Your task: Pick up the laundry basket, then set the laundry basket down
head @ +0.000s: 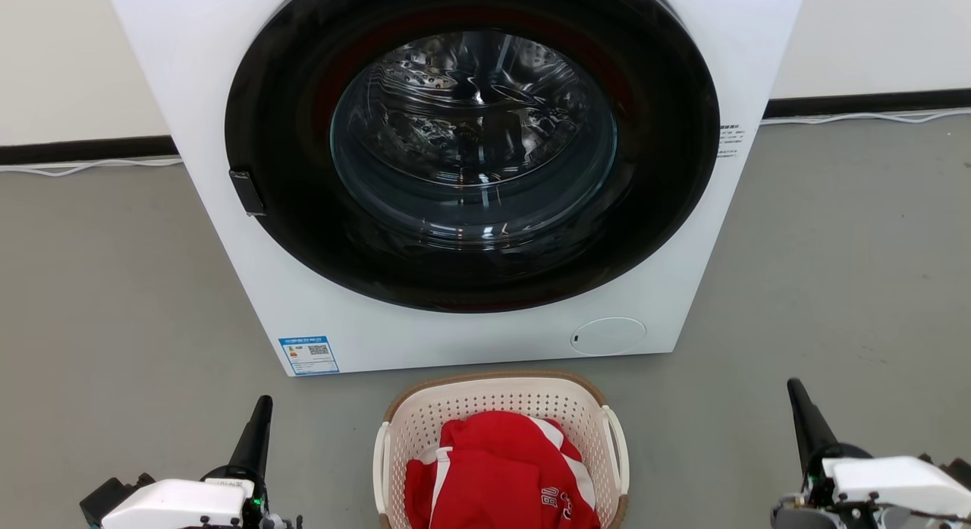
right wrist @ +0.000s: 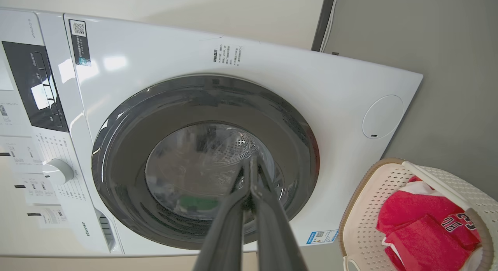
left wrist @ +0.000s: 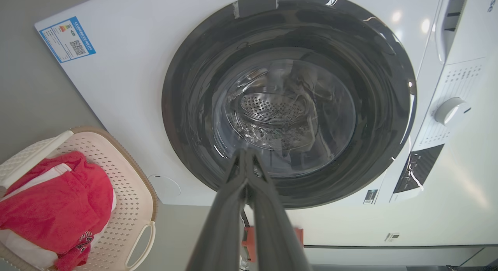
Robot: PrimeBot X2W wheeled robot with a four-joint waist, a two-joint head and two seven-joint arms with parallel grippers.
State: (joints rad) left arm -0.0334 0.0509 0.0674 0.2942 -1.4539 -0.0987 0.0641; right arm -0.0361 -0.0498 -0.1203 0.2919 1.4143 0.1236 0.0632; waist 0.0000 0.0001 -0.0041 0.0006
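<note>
Before the washing machine point(head: 318, 316), head view: laundry basket point(head: 493, 400) stands on the floor point(head: 114, 286), red clothing point(head: 493, 468) inside; left fingers point(head: 254, 438) and right fingers point(head: 808, 423) flank it, well apart. Left wrist view: fingers pressed together, basket at lower left. Right wrist view: fingers pressed together, basket at lower right.

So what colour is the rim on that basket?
Brown, with a woven look, topping the cream-white laundry basket. The head view shows it best.

A white washing machine point(head: 470, 339) is standing on the grey floor point(head: 98, 301), door point(head: 470, 149) shut; a white cable point(head: 91, 165) is lying behind.
</note>
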